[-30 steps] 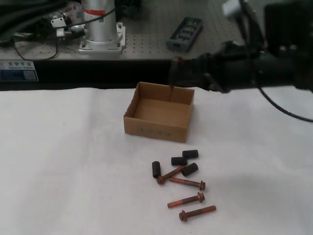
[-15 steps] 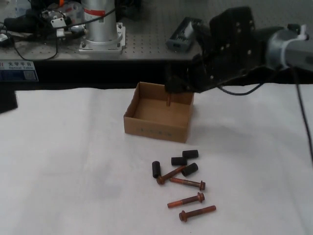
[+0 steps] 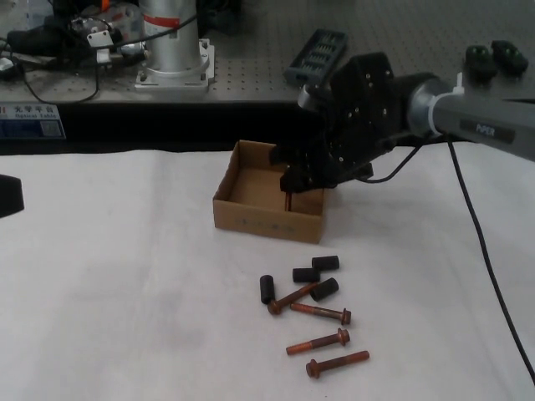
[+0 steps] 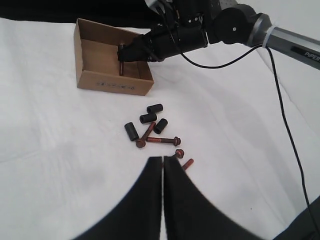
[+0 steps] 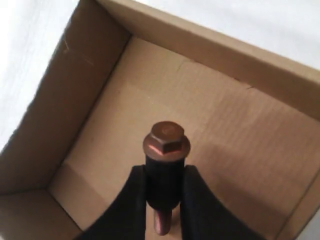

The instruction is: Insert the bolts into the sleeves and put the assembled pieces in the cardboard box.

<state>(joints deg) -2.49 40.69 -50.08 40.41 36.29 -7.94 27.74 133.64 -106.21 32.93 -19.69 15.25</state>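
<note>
The open cardboard box (image 3: 266,222) stands mid-bench on the white cloth. My right gripper (image 3: 292,179) hangs over its inside, shut on an assembled piece: a copper bolt in a black sleeve (image 5: 165,172), hex head toward the wrist camera, shank tip down near the box floor (image 5: 240,150). The same piece (image 4: 120,59) hangs upright in the box (image 4: 112,86). Several loose black sleeves (image 3: 306,274) and several copper bolts (image 3: 321,313) lie in front of the box. My left gripper (image 4: 163,161) is shut and empty, above the cloth short of the bolts (image 4: 162,140).
A black cable (image 3: 483,251) trails from the right arm across the cloth. Behind the cloth is a perforated bench with a metal post base (image 3: 174,52) and a grey ribbed tray (image 3: 316,52). A dark part of the left arm (image 3: 8,197) sits at the left edge.
The right arm has swung in and come down from above the box's far wall, carrying the assembled piece lower into the box. The loose bolts and sleeves have not moved.
</note>
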